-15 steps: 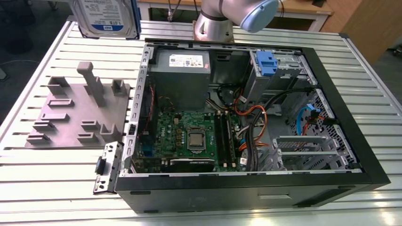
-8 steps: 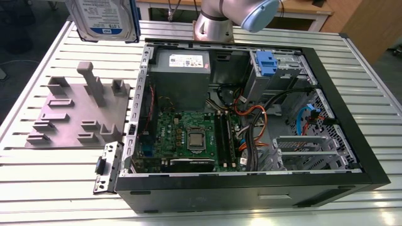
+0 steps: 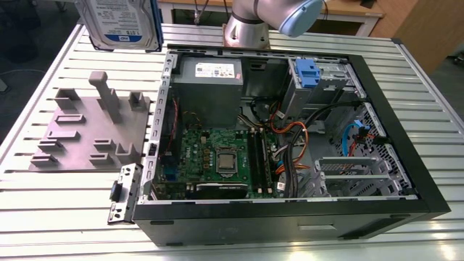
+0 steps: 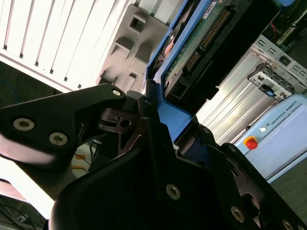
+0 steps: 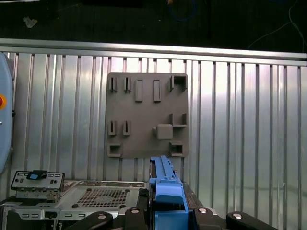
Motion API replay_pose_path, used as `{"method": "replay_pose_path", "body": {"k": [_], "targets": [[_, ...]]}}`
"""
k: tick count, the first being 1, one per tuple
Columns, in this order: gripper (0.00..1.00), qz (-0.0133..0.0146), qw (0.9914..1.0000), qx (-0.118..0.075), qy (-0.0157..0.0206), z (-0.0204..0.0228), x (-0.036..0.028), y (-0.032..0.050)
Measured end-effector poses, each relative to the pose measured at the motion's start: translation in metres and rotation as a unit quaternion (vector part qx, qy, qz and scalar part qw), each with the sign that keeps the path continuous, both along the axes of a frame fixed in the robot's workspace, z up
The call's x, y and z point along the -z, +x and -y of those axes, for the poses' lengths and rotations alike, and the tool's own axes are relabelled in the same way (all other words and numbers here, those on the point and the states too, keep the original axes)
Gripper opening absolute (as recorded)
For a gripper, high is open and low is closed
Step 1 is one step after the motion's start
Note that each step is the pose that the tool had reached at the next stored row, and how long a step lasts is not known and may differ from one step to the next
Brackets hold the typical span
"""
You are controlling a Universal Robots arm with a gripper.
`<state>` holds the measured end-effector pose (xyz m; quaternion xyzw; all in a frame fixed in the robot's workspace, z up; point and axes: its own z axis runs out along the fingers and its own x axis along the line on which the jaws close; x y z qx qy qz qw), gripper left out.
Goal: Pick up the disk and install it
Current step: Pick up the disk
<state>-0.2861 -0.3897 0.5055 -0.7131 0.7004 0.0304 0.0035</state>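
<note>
The disk (image 3: 119,22) hangs in the air above the table's far corner, at the exterior view's left. Its white-and-blue label faces the camera and a blue carrier bracket frames it. In both wrist views my gripper (image 5: 165,211) is shut on the disk's blue bracket (image 4: 175,115), with black fingers (image 4: 96,108) on either side. The second wrist view shows the disk's circuit-board face (image 4: 201,38) running away from the jaws. The open computer case (image 3: 406,136) lies on the table to the exterior view's right of the disk.
A grey fixture plate (image 3: 87,130) with upright posts lies below the disk, and appears in the first wrist view (image 5: 146,115). Inside the case are a power supply (image 3: 210,73), a motherboard (image 3: 217,157), cables and a drive bay with a blue clip (image 3: 308,73). The arm's base (image 3: 246,32) stands behind the case.
</note>
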Motion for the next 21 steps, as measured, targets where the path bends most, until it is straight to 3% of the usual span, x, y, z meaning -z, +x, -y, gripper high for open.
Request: {"method": "replay_pose_path", "body": {"k": [6,15,21], "targets": [[0.37,0.0000,1.00000,0.000,0.0000,0.0006,0.0000,0.0057],[0.37,0.0000,0.99999,0.003,-0.0009,0.0151,0.0005,0.0059],[0.37,0.0000,0.99999,0.004,-0.0016,0.0164,0.0005,0.0061]]}}
